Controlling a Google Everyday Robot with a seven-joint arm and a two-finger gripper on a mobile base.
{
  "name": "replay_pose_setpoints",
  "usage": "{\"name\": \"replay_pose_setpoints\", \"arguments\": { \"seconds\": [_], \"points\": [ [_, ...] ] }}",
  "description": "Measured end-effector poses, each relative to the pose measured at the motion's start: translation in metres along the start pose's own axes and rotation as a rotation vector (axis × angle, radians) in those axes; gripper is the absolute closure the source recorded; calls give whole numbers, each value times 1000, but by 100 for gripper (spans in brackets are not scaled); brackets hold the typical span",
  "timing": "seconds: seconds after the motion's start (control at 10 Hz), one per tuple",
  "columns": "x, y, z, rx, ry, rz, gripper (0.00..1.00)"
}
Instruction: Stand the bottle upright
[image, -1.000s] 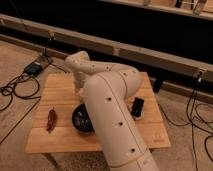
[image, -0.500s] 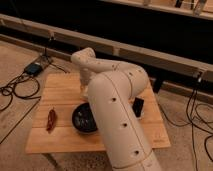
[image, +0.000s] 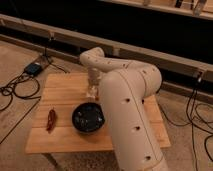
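Observation:
My white arm reaches from the lower right over the wooden table (image: 65, 90). Its wrist points down, and the gripper (image: 92, 84) hangs over the middle of the table, just behind the black bowl. A small pale thing, the bottle (image: 91, 92) as far as I can tell, shows right under the gripper on the tabletop. I cannot tell whether it lies or stands, or whether the gripper touches it. The arm hides whatever is to the right of it.
A black bowl (image: 89, 118) sits at the table's front centre. A dark red object (image: 51, 120) lies at the front left. Cables and a small blue box (image: 35, 68) lie on the floor to the left. A dark wall runs behind the table.
The wrist and gripper have moved right, from the table's back left towards its middle, over the pale thing.

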Motion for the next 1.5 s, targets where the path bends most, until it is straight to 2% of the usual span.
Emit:
{"name": "replay_pose_setpoints", "arguments": {
  "seconds": [0.2,0.4,0.7,1.0,1.2,1.5],
  "points": [
    [2,-11,-4,3,-6,17,35],
    [5,-12,-11,-11,-13,19,35],
    [17,4,-13,-66,3,-11,35],
    [29,24,-4,-82,29,-66,35],
    [30,35,5,-75,43,-97,35],
    [18,44,20,-35,51,-128,35]
  ]
}}
